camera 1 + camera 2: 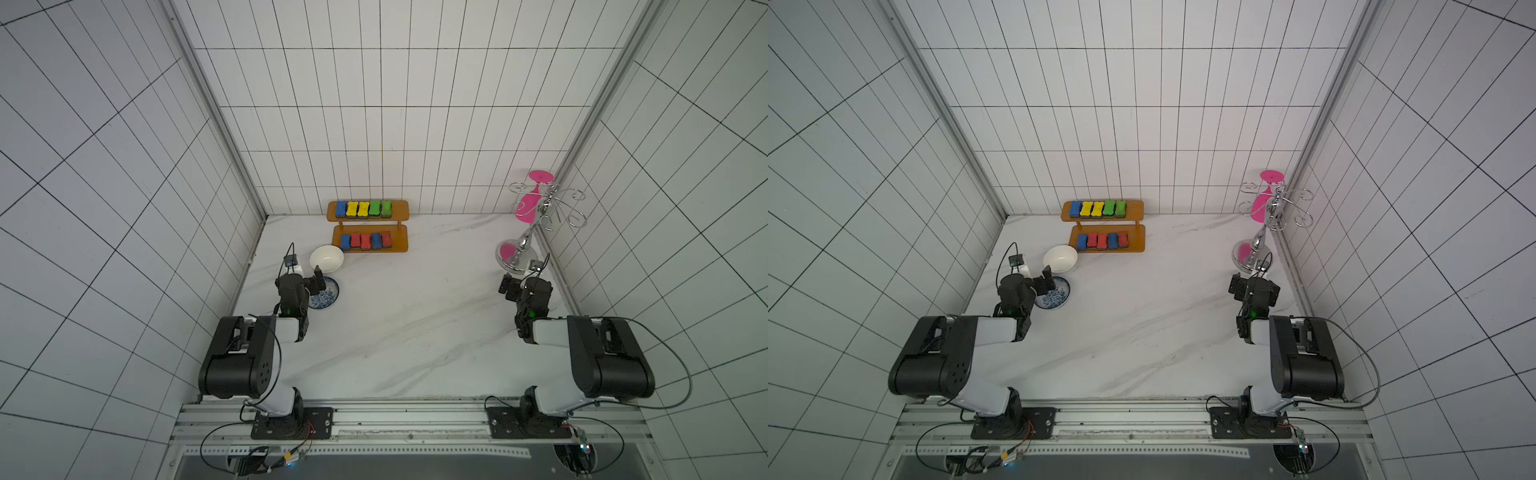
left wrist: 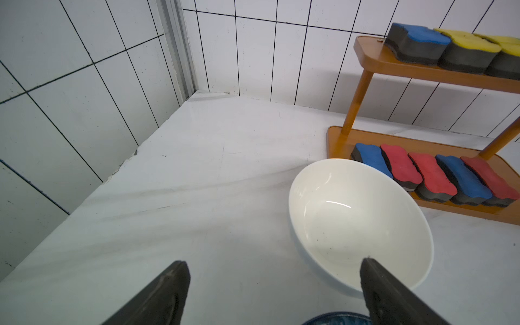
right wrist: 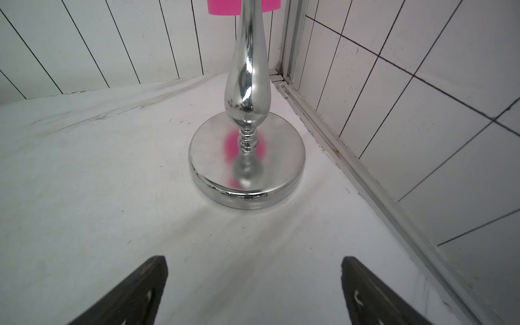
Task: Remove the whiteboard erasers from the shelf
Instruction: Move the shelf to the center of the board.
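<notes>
Both claws stand with jaws wide apart and nothing between them: the left gripper point(image 2: 273, 261) hangs low at the left of the table point(image 1: 415, 332), over a blue-patterned plate point(image 1: 331, 296), and the right gripper point(image 3: 253, 257) hangs at the right, facing the round foot of a silver wire rack point(image 3: 247, 180) from which a pink glass point(image 1: 528, 204) hangs upside down. Just beyond the left claw sits an empty white bowl point(image 2: 337, 225), and just beyond that, against the far wall and a little left of centre, stands the shelf point(image 1: 400, 209). All ten whiteboard erasers point(image 1: 363, 210) are on it, felt side down: blue, two yellow and two green packed side by side on the upper board; blue, two red, blue and red in a row on the lower. To my eye nothing of the job is done yet; this is the start, with the first reach to come. The left arm looks the nearer, and the blue eraser point(image 2: 371, 159) at the left end of the lower row the handiest pick. That move calls for lifting over the bowl, turning the jaws to straddle one block across its narrow waist, and coming down without nudging its close neighbours or catching the upper board above.
</notes>
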`<state>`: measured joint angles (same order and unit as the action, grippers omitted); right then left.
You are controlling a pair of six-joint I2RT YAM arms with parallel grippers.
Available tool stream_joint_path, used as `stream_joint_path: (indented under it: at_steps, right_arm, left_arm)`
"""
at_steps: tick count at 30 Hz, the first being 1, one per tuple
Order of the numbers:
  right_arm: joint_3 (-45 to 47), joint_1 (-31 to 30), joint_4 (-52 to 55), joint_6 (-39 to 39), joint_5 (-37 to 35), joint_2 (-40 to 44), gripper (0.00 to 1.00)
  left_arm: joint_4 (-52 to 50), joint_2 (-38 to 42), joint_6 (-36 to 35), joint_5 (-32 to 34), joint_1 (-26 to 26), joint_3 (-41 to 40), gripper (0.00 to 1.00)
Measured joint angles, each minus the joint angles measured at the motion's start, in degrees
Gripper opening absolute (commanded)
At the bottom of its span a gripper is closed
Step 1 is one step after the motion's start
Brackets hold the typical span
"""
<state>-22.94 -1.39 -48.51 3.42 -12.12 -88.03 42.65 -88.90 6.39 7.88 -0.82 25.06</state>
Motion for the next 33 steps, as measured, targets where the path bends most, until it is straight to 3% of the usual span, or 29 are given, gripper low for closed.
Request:
stream_joint_path:
  at_steps: [18, 22, 24, 25, 29, 33]
  right_arm:
    - [0.0, 0.0, 0.0, -0.2, 0.7, 0.1, 0.99]
    - [-0.9, -4.0, 8.2, -1.7, -5.1, 7.1, 0.98]
    - [-5.5, -8.3, 16.1, -0.3, -7.7, 11.6, 0.82]
    - [-8.2, -10.1, 18.6, 0.7, -8.1, 12.4, 0.79]
    - [-21.2, -17.1, 26.1, 5.8, -6.6, 11.1, 0.79]
    - [-35.2, -20.6, 32.7, 10.2, -2.6, 2.3, 0.79]
  left_arm:
    - [-0.3, 0.1, 0.0, 1.3, 0.0, 0.2, 0.98]
    - [-11.4, 4.5, 1.1, 4.9, 0.3, 5.3, 0.98]
    - [-17.4, 7.9, 3.1, 6.6, 0.5, 10.1, 0.98]
    - [-18.9, 9.0, 4.0, 7.0, 0.6, 12.0, 0.98]
    - [-22.6, 10.4, 8.5, 7.7, 0.7, 20.1, 0.98]
    - [-30.5, 4.0, 12.5, 6.0, 0.7, 34.6, 0.98]
